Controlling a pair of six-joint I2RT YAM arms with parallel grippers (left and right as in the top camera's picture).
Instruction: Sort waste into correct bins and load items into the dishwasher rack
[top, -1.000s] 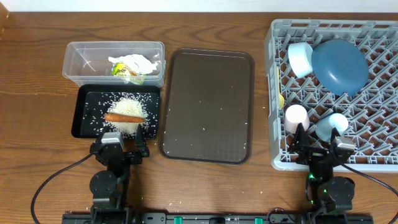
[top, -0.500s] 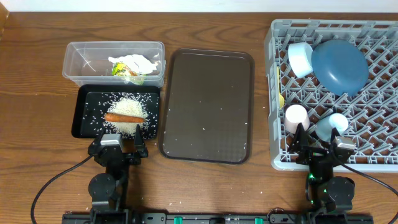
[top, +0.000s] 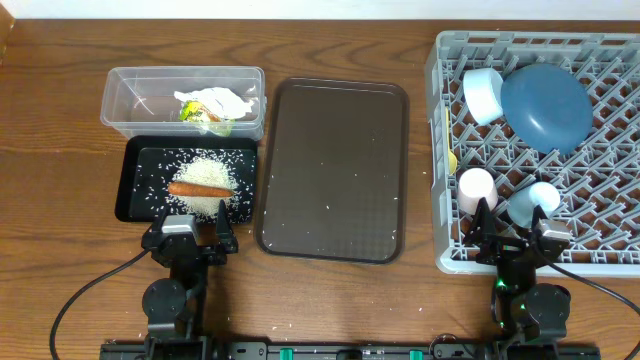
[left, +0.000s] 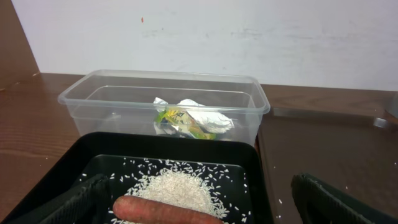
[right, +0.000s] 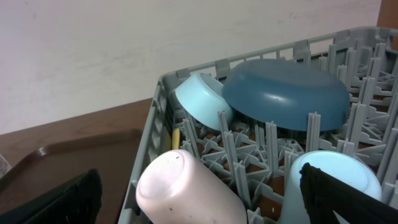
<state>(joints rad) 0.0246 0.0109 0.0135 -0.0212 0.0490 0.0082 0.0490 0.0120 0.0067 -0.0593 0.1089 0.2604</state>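
The clear tub (top: 120, 100) holds crumpled white paper with green-orange wrapper scraps (top: 210, 107); it also shows in the left wrist view (left: 193, 120). The black tray (top: 132, 190) holds a rice pile (top: 205, 170) and the orange stick (top: 200, 189). The grey rack (top: 620, 70) holds the dark blue bowl (top: 545, 105), pale bowl (top: 483, 93), pink cup (top: 476, 187), light blue cup (top: 535, 198) and a bit of yellow spoon (top: 452, 160). My left gripper (top: 190, 232) is open and empty at the black tray's near edge. My right gripper (top: 512, 243) is open and empty at the rack's front edge.
A large dark brown serving tray (top: 335, 170) with a few stray rice grains lies between the bins and the rack. A white wall stands behind the table. Cables run along the front edge.
The left gripper stays at the black tray's near edge. The right arm and all objects stay put.
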